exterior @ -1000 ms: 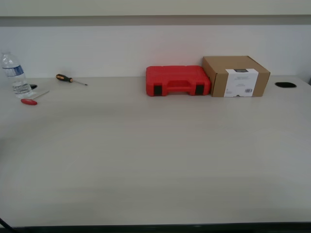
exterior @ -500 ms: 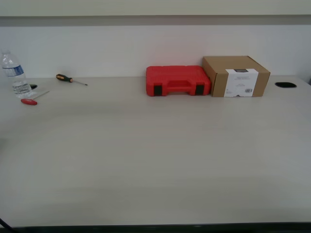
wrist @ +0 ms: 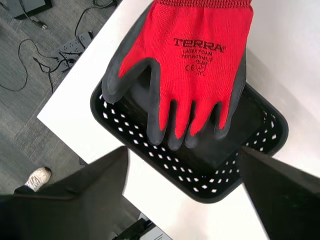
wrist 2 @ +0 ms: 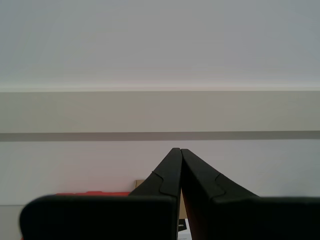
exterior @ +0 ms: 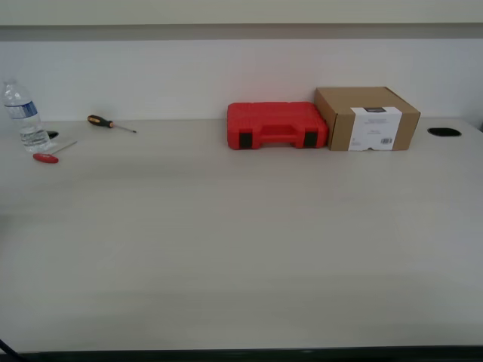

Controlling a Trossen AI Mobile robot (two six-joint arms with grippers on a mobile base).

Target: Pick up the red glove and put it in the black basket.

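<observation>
In the first wrist view the red glove (wrist: pixel 197 65), red knit with dark coated fingers, lies across the black basket (wrist: pixel 230 175), its fingertips hanging inside and its cuff over the far rim. The basket stands at a corner of a white table (wrist: pixel 285 55). My first gripper (wrist: pixel 184 148) is open above the basket, empty, its fingers (wrist: pixel 90 195) apart on either side. My second gripper (wrist 2: pixel 177 150) is shut on nothing and points at a wall. Glove, basket and both grippers are out of the exterior view.
The exterior view shows a red tool case (exterior: pixel 276 125), a cardboard box (exterior: pixel 367 118), a water bottle (exterior: pixel 22 115) and two screwdrivers (exterior: pixel 109 123) along the table's back. Beside the basket's table lie cables (wrist: pixel 30 55), a power strip and a person's shoe (wrist: pixel 36 178).
</observation>
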